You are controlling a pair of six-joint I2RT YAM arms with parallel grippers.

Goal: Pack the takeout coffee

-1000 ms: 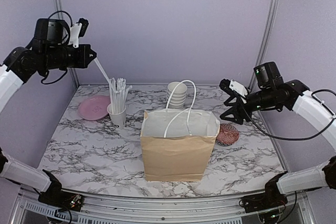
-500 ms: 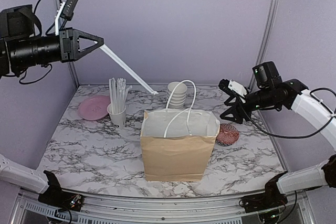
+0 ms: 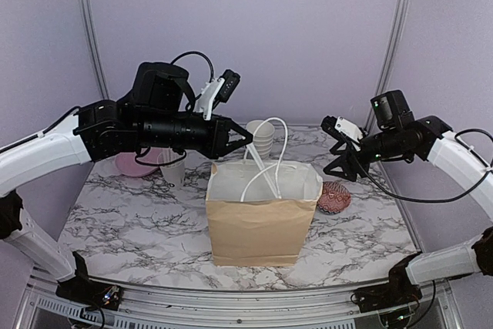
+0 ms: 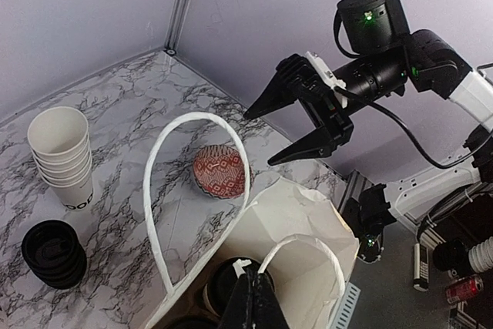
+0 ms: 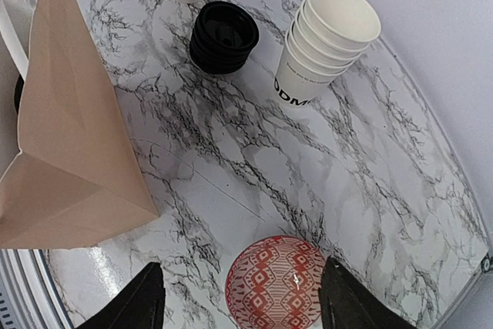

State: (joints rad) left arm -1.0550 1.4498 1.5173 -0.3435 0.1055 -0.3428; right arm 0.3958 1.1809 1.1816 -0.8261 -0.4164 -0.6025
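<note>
The bag [image 3: 258, 229] is plain brown outside and white inside, with white handles [image 4: 194, 118]. The table [image 3: 139, 221] is white marble veined grey and black. The bowl [image 5: 276, 287] has a red-and-white diamond pattern. The stacked cups [image 5: 327, 40] are white with black letters, the loose lids [image 5: 223, 36] black, the plate [image 3: 127, 166] pink, the straw [image 4: 242, 267] white; the takeout coffee [image 4: 223, 287] shows black lids; the walls [image 3: 308, 36] are pale lilac
</note>
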